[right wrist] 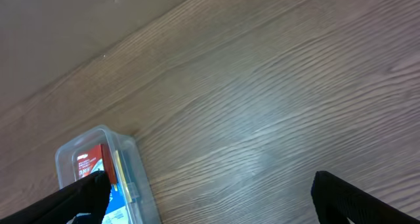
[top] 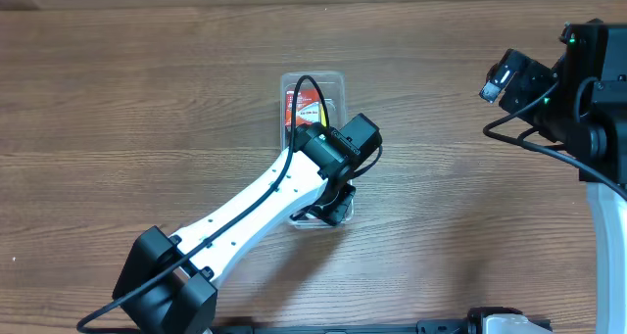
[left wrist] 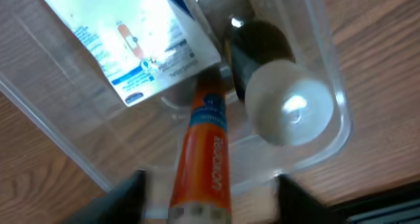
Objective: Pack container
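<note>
The container [top: 313,77], a long clear bin, stands mid-table, and my left arm covers its near half. In the left wrist view its wall [left wrist: 331,86] encloses a white and blue box [left wrist: 125,33], an orange tube [left wrist: 209,158] and a dark bottle with a white cap [left wrist: 282,106]. My left gripper [left wrist: 210,207] is open just above the bin's near end [top: 328,205], its fingers wide on either side of the tube and not touching it. My right gripper [top: 495,82] is open and empty at the far right, away from the bin [right wrist: 98,145].
A red-labelled box [top: 302,107] lies in the container's far end and also shows in the right wrist view [right wrist: 92,163]. Bare wooden table [top: 147,109] surrounds the bin. The right arm's base [top: 598,99] stands at the near edge, right of centre.
</note>
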You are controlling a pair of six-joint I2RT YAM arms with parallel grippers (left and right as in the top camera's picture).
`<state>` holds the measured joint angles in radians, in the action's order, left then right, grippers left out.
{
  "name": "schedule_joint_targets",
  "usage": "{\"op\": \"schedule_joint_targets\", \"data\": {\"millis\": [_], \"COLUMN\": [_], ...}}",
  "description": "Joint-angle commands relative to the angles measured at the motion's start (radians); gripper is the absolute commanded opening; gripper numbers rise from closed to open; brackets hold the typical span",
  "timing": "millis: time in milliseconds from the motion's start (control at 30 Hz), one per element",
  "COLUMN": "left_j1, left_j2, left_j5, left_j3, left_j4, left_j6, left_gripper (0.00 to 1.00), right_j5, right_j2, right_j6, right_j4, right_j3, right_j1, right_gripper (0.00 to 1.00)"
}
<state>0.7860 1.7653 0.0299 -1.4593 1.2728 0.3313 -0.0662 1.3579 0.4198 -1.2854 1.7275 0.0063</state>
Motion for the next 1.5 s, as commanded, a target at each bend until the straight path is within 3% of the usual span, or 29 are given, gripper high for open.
{"op": "schedule_joint_targets", "data": {"millis": [0, 167, 367, 567, 1100, 1233, 1467], "left_j1": [-0.001, -0.038, -0.166, -0.287, -0.29, -0.36, -0.623], "left_j2": [-0.05, -0.119, -0.253, -0.407, -0.469, -0.523, -0.79], "left_j5": [-0.023, 0.029, 0.315, 0.316, 0.269, 0.282, 0.0], "left_j3": [-0.084, -0.291, -0.551, -0.564, -0.563, -0.492, -0.033], "left_j4": [0.055, 0.186, 0.342, 0.377, 0.415, 0.304, -0.06], "left_j6": [0.006, 0.006, 0.049, 0.078, 0.028, -0.028, -0.247], "left_gripper": [1.0, 1.0, 1.0, 1.0, 1.0, 1.0, 1.0], "right_j5": [0.0, 0.0, 0.0, 0.0, 0.0, 0.0, 0.0], "right_j2": [-0.011, -0.011, -0.011, -0.011, -0.011, -0.011, -0.011], "right_j6": [0.007, 0.007, 0.007, 0.007, 0.007, 0.007, 0.007], "right_j4": [0.004, 0.004, 0.004, 0.004, 0.004, 0.004, 0.004], "right_j3": [0.006, 0.006, 0.006, 0.006, 0.006, 0.006, 0.006], "right_j1": [-0.004, -0.004, -0.004, -0.004, -0.004, -0.004, -0.004], "right_gripper": [1.0, 1.0, 1.0, 1.0, 1.0, 1.0, 1.0]}}
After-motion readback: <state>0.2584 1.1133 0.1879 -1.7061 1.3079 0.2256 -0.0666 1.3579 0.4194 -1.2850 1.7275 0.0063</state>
